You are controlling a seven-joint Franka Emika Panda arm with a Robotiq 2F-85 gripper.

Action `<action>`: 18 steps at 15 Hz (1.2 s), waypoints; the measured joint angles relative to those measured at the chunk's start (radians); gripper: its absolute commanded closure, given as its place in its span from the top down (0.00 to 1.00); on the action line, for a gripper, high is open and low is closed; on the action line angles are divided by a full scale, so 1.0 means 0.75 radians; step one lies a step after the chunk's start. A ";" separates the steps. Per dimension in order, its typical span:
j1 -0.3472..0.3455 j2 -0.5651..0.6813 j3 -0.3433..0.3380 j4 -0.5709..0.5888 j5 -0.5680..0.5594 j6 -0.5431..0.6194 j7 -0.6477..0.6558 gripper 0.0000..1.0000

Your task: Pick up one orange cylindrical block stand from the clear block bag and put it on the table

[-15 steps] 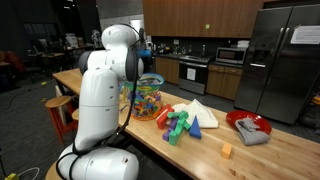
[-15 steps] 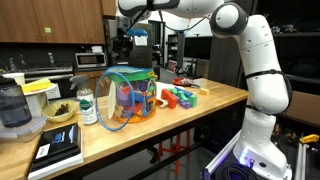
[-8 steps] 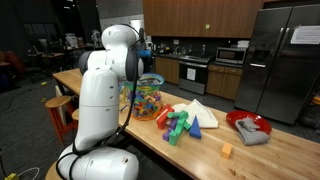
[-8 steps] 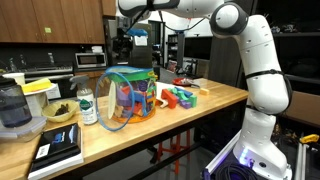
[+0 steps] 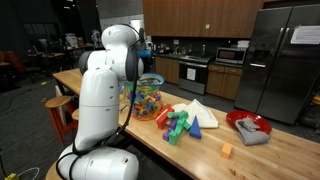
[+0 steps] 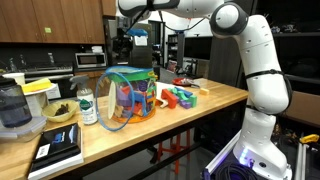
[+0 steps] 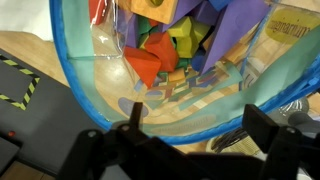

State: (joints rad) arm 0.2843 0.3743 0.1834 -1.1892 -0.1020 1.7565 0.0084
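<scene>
My gripper (image 7: pixel 195 128) hangs over the mouth of the clear, blue-rimmed plastic block bag (image 7: pixel 100 72), with the two dark fingers (image 7: pixel 268 128) spread wide and nothing between them. The bag stands on the long light-wood butcher-block table (image 6: pixel 150 132), left of centre in an exterior view (image 6: pixel 128 97). The small orange cylindrical plastic block stand (image 7: pixel 158 8) is somewhere in that heap. I take it to be the orange piece at the top edge of the wrist view, lying on top of yellow, purple and green blocks, though I cannot tell its shape for certain. I judge it light, rigid and smooth. Its round sides would roll out of a loose pinch, so I would close across its widest part or over its flat ends and squeeze firmly. The bag is thin and soft and would crumple or drag along if I caught its wall, so I want my fingers coming straight down, well inside the blue rim
</scene>
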 measured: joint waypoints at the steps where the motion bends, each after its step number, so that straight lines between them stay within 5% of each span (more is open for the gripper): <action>1: 0.000 0.000 0.000 0.000 0.000 0.000 0.000 1.00; 18: 0.020 0.047 0.014 -0.088 0.009 0.003 0.001 1.00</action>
State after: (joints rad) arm 0.2996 0.4092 0.1938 -1.2553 -0.0952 1.7587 0.0093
